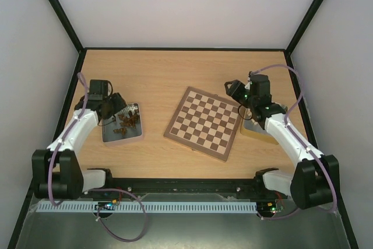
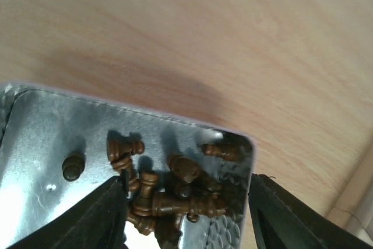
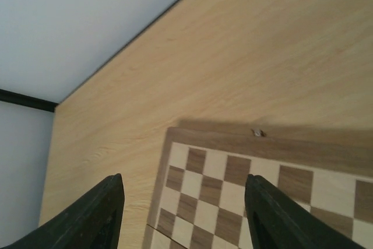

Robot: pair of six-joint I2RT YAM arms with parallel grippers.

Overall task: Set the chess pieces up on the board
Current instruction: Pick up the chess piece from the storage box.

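The board (image 1: 205,123) lies turned at an angle in the middle of the table, with nothing on its squares. Several dark brown chess pieces (image 1: 128,121) lie heaped in a grey metal tray (image 1: 111,135) on the left. My left gripper (image 1: 115,107) hangs over that tray. In the left wrist view the left gripper (image 2: 186,217) is open, its fingers (image 2: 105,214) straddling the pile of pieces (image 2: 175,193). My right gripper (image 1: 236,90) hovers at the board's far right corner. In the right wrist view it (image 3: 183,217) is open and empty above the board (image 3: 233,173).
A yellow-sided tray (image 1: 256,129) sits right of the board, mostly under the right arm. One piece (image 2: 72,167) lies apart from the heap in the grey tray (image 2: 41,138). A small metal clasp (image 3: 256,133) shows on the board's rim. Walls close the table in.
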